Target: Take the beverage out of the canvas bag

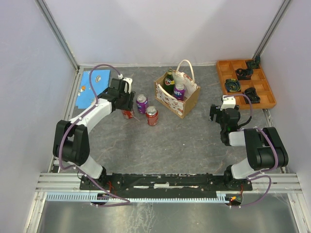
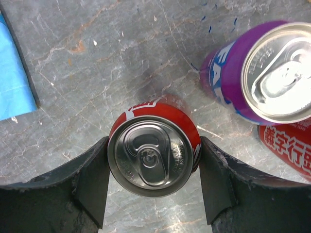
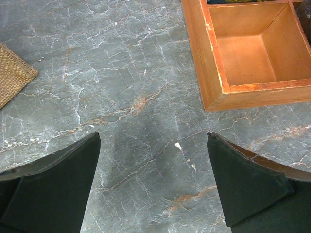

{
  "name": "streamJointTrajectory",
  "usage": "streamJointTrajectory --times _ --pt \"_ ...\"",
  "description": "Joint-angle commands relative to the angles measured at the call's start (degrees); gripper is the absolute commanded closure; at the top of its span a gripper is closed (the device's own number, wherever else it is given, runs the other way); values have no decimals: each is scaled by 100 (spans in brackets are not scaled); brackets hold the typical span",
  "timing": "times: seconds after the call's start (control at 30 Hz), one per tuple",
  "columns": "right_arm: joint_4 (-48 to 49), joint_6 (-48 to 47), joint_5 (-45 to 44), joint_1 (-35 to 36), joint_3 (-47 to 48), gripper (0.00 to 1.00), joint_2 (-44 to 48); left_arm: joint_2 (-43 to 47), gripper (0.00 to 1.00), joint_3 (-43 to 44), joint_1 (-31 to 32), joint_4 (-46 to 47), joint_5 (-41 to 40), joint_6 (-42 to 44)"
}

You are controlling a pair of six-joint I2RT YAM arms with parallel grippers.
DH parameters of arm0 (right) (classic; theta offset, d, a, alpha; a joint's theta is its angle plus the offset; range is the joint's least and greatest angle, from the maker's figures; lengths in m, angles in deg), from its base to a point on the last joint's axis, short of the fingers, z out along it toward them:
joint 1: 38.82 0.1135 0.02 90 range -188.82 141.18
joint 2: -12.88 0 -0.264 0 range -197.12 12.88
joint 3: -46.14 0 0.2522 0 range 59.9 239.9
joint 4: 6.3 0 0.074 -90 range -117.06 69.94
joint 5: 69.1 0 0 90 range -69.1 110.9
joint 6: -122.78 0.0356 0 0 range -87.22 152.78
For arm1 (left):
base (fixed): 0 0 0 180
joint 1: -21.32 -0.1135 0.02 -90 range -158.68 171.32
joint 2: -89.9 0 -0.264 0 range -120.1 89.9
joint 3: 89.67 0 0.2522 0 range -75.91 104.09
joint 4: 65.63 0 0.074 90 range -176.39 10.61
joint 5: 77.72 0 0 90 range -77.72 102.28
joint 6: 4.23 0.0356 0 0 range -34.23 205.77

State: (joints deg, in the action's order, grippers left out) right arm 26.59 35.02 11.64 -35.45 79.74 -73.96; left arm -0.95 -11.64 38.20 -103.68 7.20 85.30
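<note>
A grey veined tabletop (image 1: 184,141) sits inside plain white walls (image 1: 146,29). The canvas bag (image 1: 187,104) stands mid-back with a green bottle (image 1: 168,81) and a purple can (image 1: 179,91) upright inside. To its left, the left gripper (image 2: 153,145) clasps a red can (image 2: 153,165), close by a loose purple can (image 1: 141,103) and a second red can (image 1: 152,115). The right gripper (image 3: 153,136) gapes wide near the orange tray (image 3: 201,53).

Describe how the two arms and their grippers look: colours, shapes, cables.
The left arm and right arm match: white tube-like links between bulky black joints, with a lilac cable looping along each. The left gripper and right gripper each have two broad black fingers tapering to blunt, scuffed tips. No markings are readable.
</note>
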Motion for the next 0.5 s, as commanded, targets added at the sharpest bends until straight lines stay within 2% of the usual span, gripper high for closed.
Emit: streamJointTrajectory --times 0.0,0.1,0.17,0.27,0.3,0.33,0.37,0.47 --pt "201 -2 -15 -4 161 1 11 -116 87 380 4 392 -124 -85" --pt "197 -1 -14 -4 161 1 13 -153 56 401 -1 379 -67 -108" --pt "202 4 -15 -4 161 1 10 -161 40 431 -5 350 -31 -126" --pt "202 -9 -15 -6 161 1 14 -141 24 469 -1 289 -12 -129" --pt "204 2 -10 -8 161 1 15 -126 16 491 3 266 -25 -129" --pt "199 -4 -14 -4 161 1 12 -102 3 510 0 247 -22 -129" --pt "200 -6 -15 -8 161 1 15 -81 0 526 -2 231 -25 -117" --pt "195 3 -15 -4 160 1 12 -2 1 595 2 170 -24 -112"
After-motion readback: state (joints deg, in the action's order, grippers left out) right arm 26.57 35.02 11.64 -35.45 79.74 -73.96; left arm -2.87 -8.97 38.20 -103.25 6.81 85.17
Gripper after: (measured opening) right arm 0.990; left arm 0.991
